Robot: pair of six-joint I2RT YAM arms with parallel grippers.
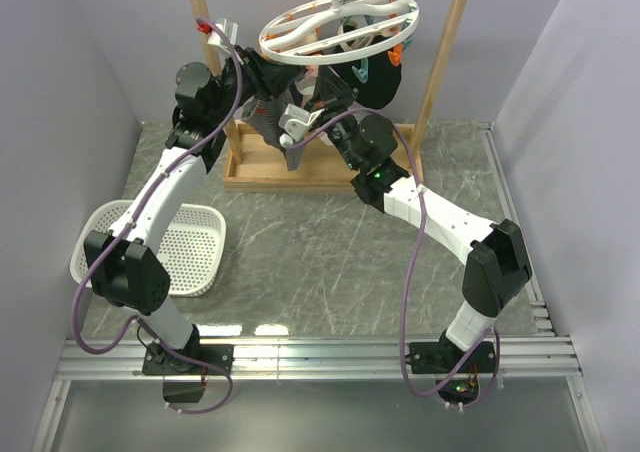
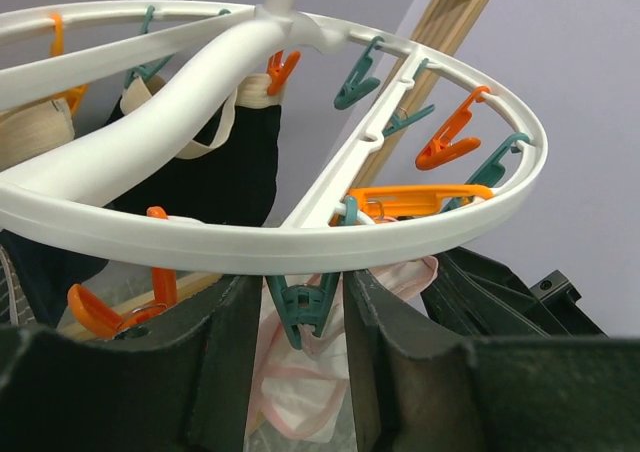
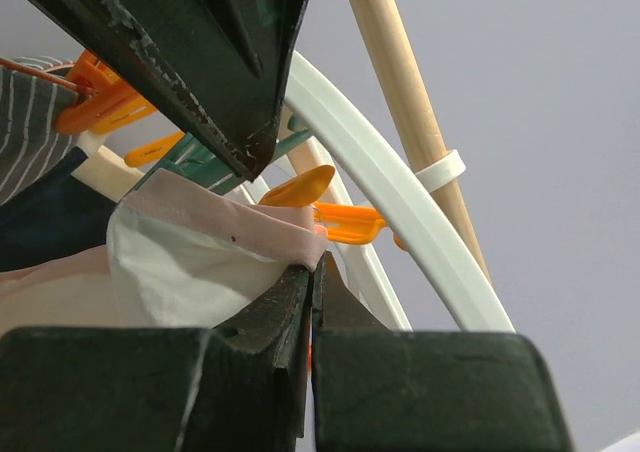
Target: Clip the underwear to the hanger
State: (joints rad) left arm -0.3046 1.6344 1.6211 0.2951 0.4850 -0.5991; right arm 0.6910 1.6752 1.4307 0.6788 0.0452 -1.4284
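The white oval hanger [image 1: 340, 24] hangs from the wooden rack, and its ring fills the left wrist view [image 2: 300, 237]. The underwear [image 2: 300, 372], pale with pink trim, hangs under the ring. A teal clip [image 2: 300, 307] is closed on its pink edge. My left gripper [image 2: 300, 292] is open, with a finger close on each side of that clip. My right gripper [image 3: 312, 264] is shut on a pink-trimmed edge of the underwear [image 3: 190, 262], just under the ring [image 3: 400, 202]. In the top view both grippers meet under the hanger, around the underwear [image 1: 315, 74].
The wooden frame rack [image 1: 447, 62] stands on its base at the back. Dark garments [image 2: 225, 162] and a grey striped cloth [image 3: 30, 122] hang on other clips. Orange clips [image 2: 450, 142] dangle from the ring. A white perforated basket [image 1: 190, 257] sits at the left.
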